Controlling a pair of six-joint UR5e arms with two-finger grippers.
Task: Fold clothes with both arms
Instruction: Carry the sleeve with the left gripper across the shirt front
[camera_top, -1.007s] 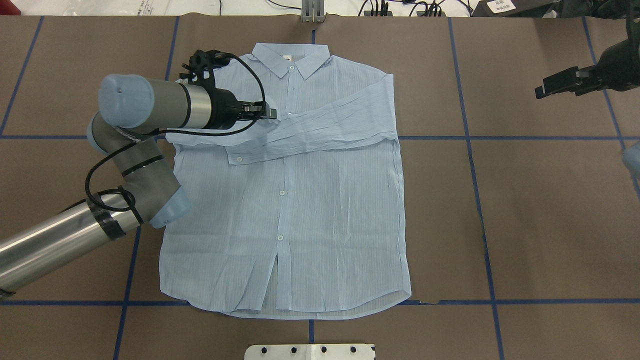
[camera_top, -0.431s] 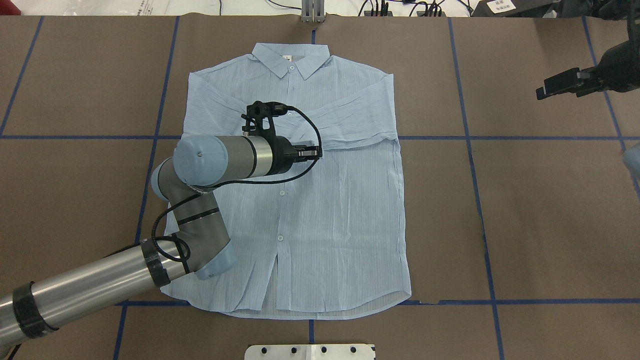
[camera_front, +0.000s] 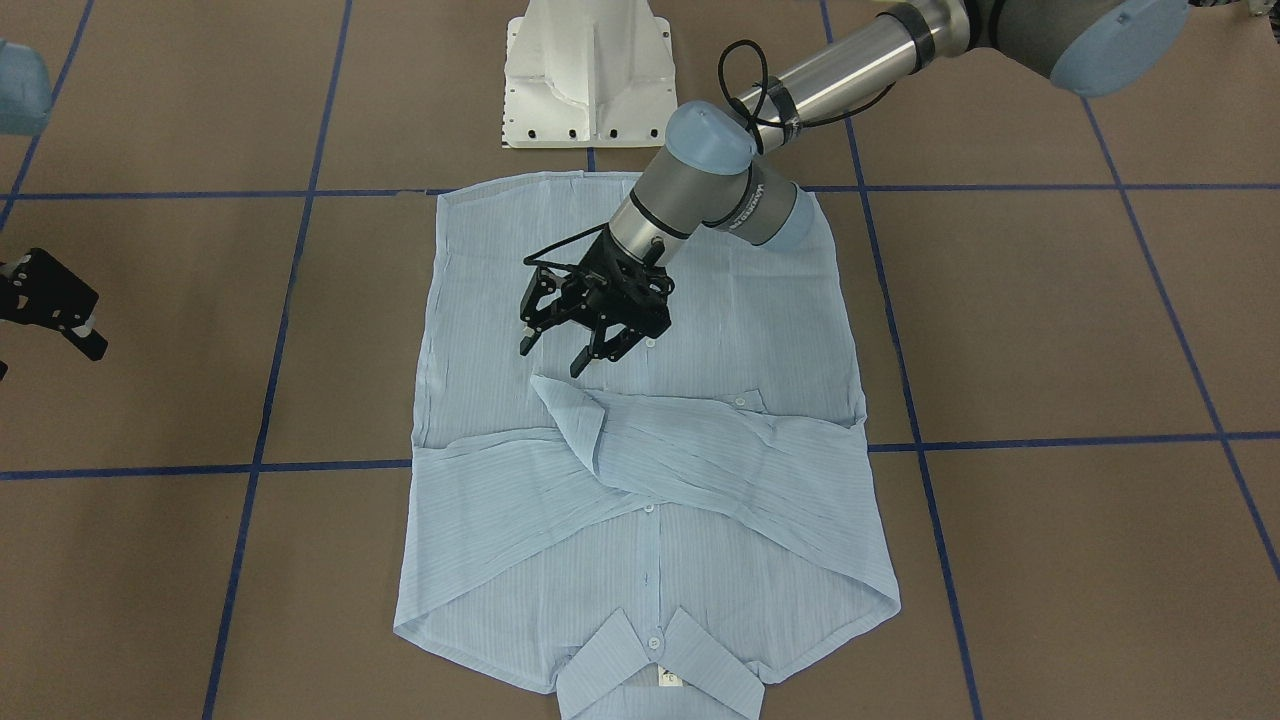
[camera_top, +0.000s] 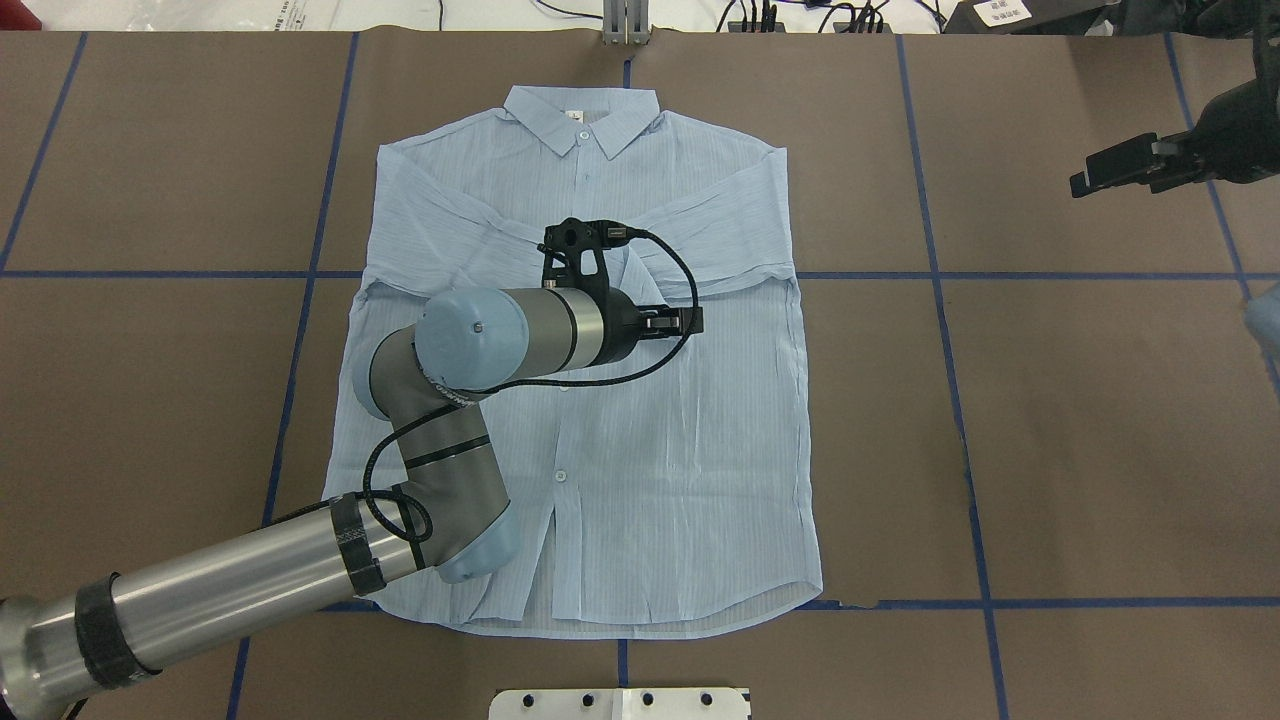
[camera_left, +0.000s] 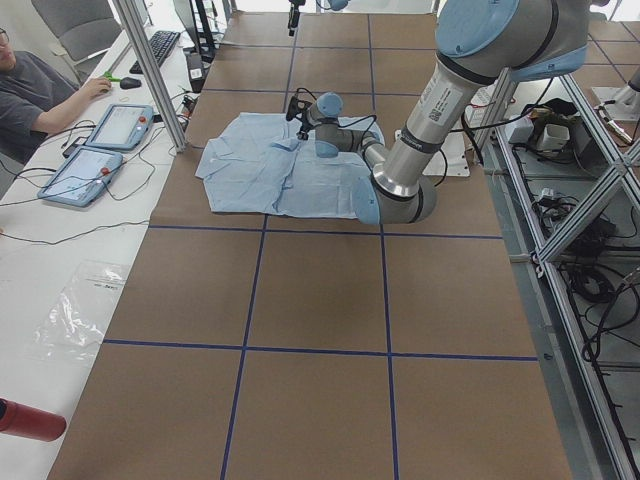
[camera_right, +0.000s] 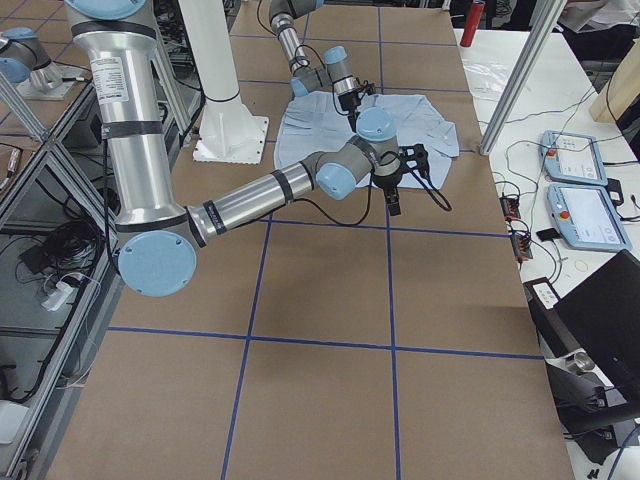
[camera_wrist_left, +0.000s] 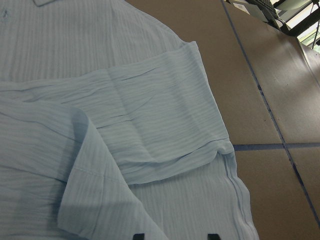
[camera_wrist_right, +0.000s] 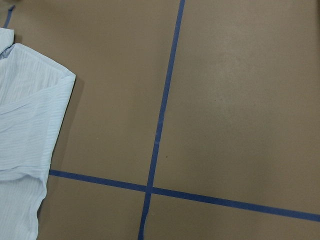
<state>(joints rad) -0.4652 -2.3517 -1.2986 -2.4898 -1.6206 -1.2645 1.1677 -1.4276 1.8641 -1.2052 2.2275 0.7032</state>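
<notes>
Left pincer (camera_front: 560, 358) shifted rightward over shirt (camera_front: 700, 330), jaws apart, cuff (camera_front: 575, 415) beside.

L arm (camera_top: 230, 580) first: silver tube w/ two black tape bands (camera_top: 352, 535), matte grey elbow & wrist links, light blue round caps (camera_top: 470, 335) on the joints. Thin black cable (camera_top: 693, 295) loops to a black cam bracket (camera_top: 575, 245), at 12 o'clock of the wrist in overhead view. L tool (camera_front: 552, 358): black, two fingers. R arm (camera_right: 255, 200): same build, black lettering on tube, unreadable. White pedestal (camera_front: 590, 80): dark screw holes along rim.
</notes>
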